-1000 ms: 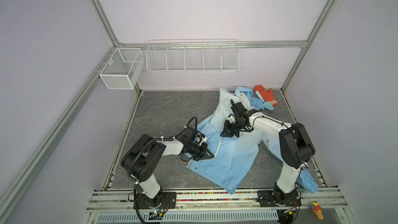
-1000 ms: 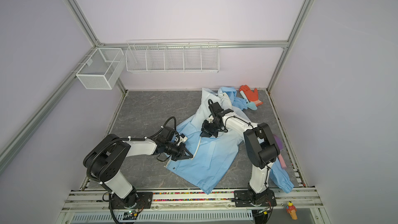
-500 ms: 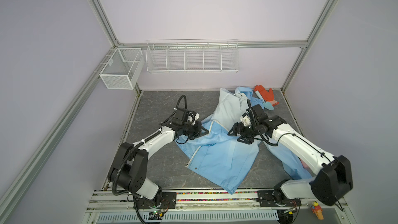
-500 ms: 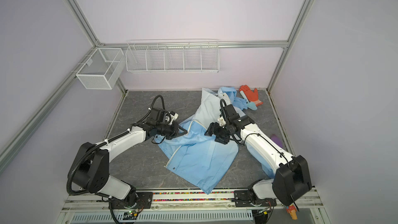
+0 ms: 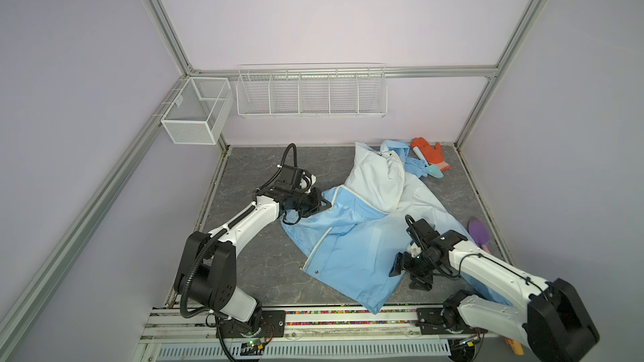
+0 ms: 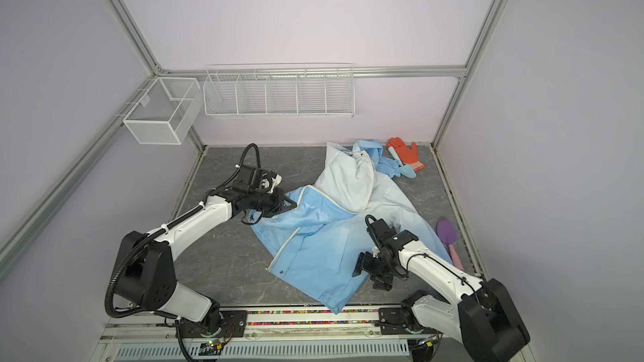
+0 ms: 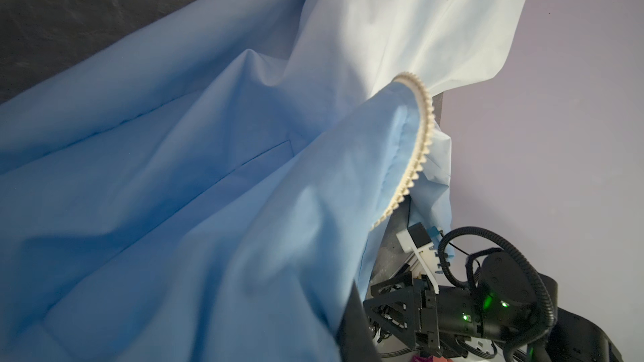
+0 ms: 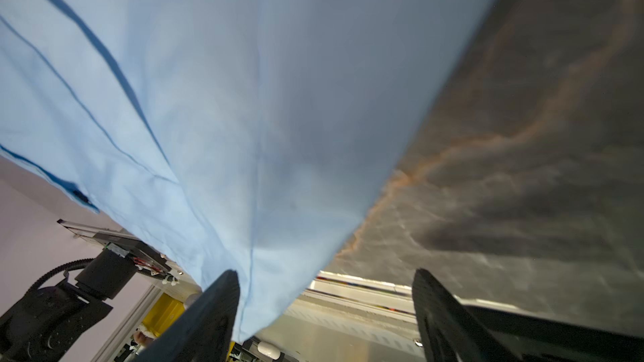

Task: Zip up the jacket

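Observation:
The light-blue jacket (image 5: 348, 248) (image 6: 313, 248) lies open and crumpled on the dark table, its whitish hood end toward the back wall. In both top views my left gripper (image 5: 322, 203) (image 6: 289, 203) is shut on the jacket's left front edge, which is lifted a little. In the left wrist view the cloth (image 7: 174, 168) hides the jaws and the white zipper (image 7: 418, 134) teeth curve away. My right gripper (image 5: 407, 273) (image 6: 369, 271) (image 8: 324, 308) stands open at the jacket's near right hem. A corner of cloth (image 8: 209, 99) hangs beside one of its fingers (image 8: 216, 315).
An orange glove (image 5: 428, 151) and a teal scoop (image 5: 434, 169) lie at the back right by the jacket's sleeve. A purple trowel (image 5: 478, 231) lies along the right edge. Wire baskets (image 5: 310, 92) (image 5: 195, 113) hang on the back wall. The rail (image 5: 348, 315) runs along the front.
My right gripper has opened, let go of the jacket's middle and drawn back to its near right hem. My left gripper has carried the front edge toward the back left.

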Controlling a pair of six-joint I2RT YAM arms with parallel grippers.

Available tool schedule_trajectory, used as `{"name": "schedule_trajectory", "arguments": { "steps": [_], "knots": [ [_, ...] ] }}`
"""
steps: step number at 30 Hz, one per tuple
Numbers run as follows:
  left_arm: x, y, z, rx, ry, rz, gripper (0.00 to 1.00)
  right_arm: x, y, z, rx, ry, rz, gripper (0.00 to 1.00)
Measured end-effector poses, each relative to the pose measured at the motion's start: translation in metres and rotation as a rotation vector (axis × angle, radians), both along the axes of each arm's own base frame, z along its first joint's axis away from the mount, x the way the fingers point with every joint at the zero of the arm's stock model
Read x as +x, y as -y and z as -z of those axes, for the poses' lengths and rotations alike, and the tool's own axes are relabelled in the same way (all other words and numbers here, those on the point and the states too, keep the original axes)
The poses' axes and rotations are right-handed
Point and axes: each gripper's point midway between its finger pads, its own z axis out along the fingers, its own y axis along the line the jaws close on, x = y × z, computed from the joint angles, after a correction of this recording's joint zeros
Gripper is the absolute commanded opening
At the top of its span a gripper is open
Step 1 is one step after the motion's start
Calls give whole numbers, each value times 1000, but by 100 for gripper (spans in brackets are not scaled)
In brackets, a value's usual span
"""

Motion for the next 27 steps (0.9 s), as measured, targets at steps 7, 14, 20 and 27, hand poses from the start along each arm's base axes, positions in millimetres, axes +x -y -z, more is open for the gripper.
{"name": "schedule_trajectory", "arguments": {
  "steps": [7,14,20,27],
  "knots": [
    [-8,-16,-15,9,48,-42,0,84,-22,9,1,14,-14,11],
    [-27,-34,-13,13,55,-108,0,230,-41,-20,30,183,-53,7],
    [-38,-43,5,29,18,-142,0,318,-45,-51,43,320,-84,7],
    [-38,-39,23,32,-7,-160,0,320,-11,-38,-16,256,-61,7]
  ]
}}
